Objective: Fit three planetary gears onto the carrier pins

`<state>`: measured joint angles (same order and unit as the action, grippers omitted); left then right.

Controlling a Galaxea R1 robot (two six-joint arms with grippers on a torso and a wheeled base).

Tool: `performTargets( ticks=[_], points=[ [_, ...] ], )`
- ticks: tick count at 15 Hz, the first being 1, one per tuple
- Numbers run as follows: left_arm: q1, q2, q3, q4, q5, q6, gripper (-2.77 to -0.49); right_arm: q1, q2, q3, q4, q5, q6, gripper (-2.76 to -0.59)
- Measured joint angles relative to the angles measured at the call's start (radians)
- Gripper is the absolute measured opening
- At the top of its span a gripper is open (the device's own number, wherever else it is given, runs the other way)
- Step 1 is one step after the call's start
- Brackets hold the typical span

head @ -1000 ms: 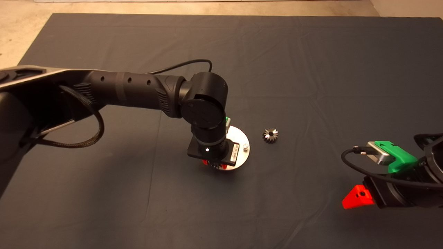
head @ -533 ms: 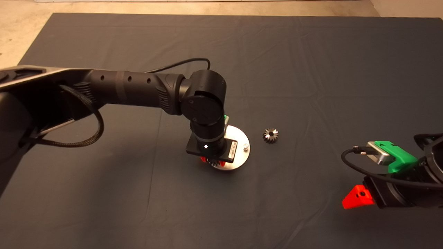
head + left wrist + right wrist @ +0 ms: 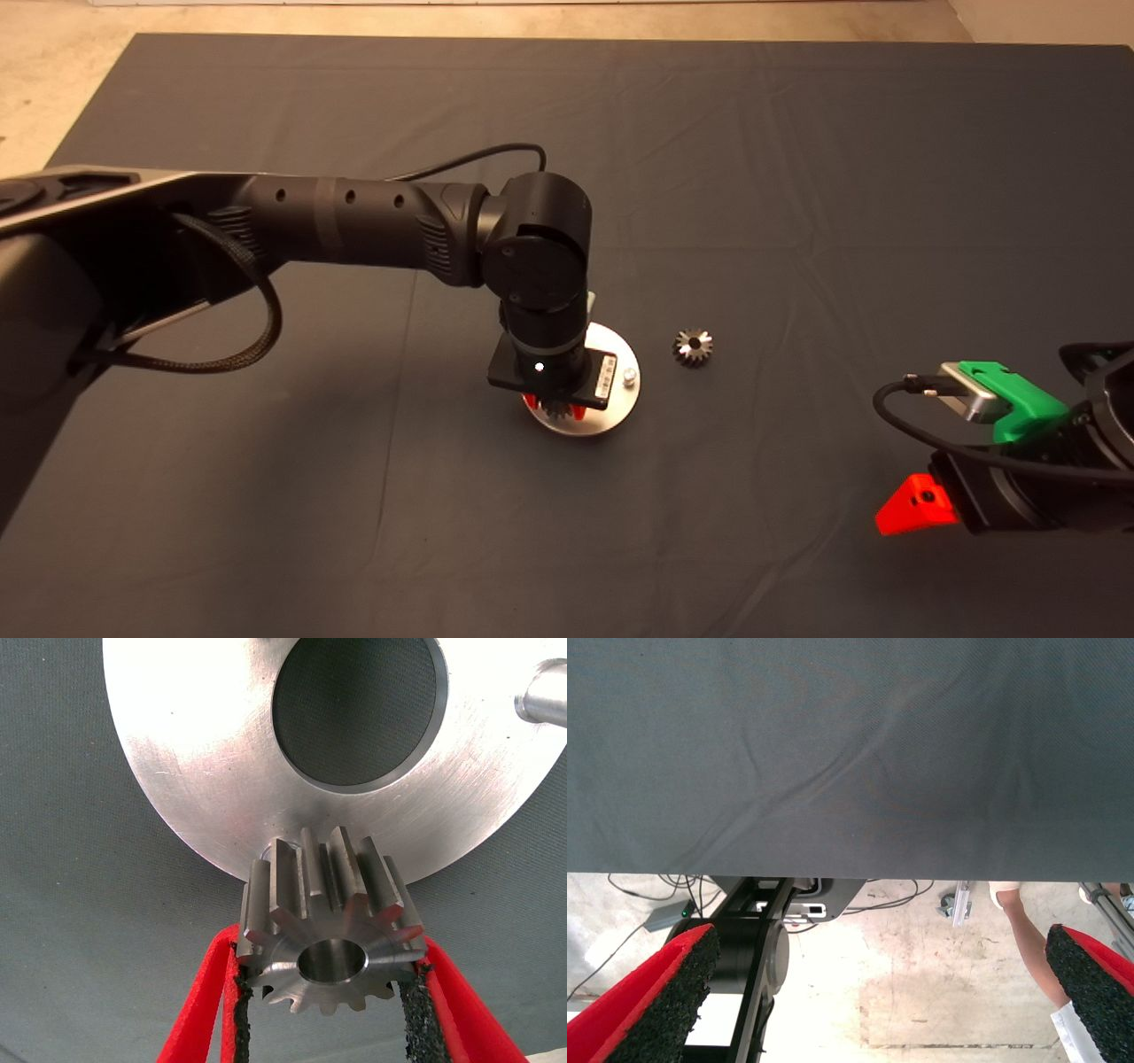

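Note:
My left gripper (image 3: 558, 409) hangs over the near edge of the round silver disc (image 3: 611, 409) and is shut on one planetary gear (image 3: 557, 410). In the left wrist view this gear (image 3: 328, 921) sits between the black pads (image 3: 412, 1014), teeth overlapping the disc's (image 3: 204, 771) rim, with a small peg top (image 3: 276, 849) just behind it. One bare carrier pin (image 3: 629, 377) stands at the disc's right side, seen also as a pin (image 3: 545, 702) in the wrist view. A second gear (image 3: 693, 346) lies loose on the mat to the right of the disc. The arm hides the rest of the disc.
My right gripper (image 3: 917, 505) waits at the lower right edge of the mat, open (image 3: 883, 939), its view showing the mat's edge, floor, cables and a person's leg (image 3: 1028, 939). The dark mat (image 3: 797, 177) stretches around the disc.
My left arm has shifted slightly right and away from the near edge, carrying the gear further over the disc. The loose gear and right arm have not moved.

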<state>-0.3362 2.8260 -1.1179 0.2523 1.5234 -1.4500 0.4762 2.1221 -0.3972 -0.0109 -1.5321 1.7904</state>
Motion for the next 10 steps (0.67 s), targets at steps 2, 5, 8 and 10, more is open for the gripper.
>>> performTargets(
  ticks=[2,5,8,10],
  points=[
    [0.0,0.0,0.0,-0.001,0.0,0.0,-2.39,0.0,0.0,0.0,0.0,0.0,0.0,-0.61],
    [0.0,0.0,0.0,-0.001,0.0,0.0,-2.39,0.0,0.0,0.0,0.0,0.0,0.0,-0.61],
    [0.0,-0.005,0.0,-0.003,-0.006,-0.001,-2.39,0.0,0.0,0.0,0.0,0.0,0.0,-0.61],
    [0.0,-0.009,0.0,-0.004,-0.009,-0.001,-2.39,0.0,0.0,0.0,0.0,0.0,0.0,-0.61]
  ],
)
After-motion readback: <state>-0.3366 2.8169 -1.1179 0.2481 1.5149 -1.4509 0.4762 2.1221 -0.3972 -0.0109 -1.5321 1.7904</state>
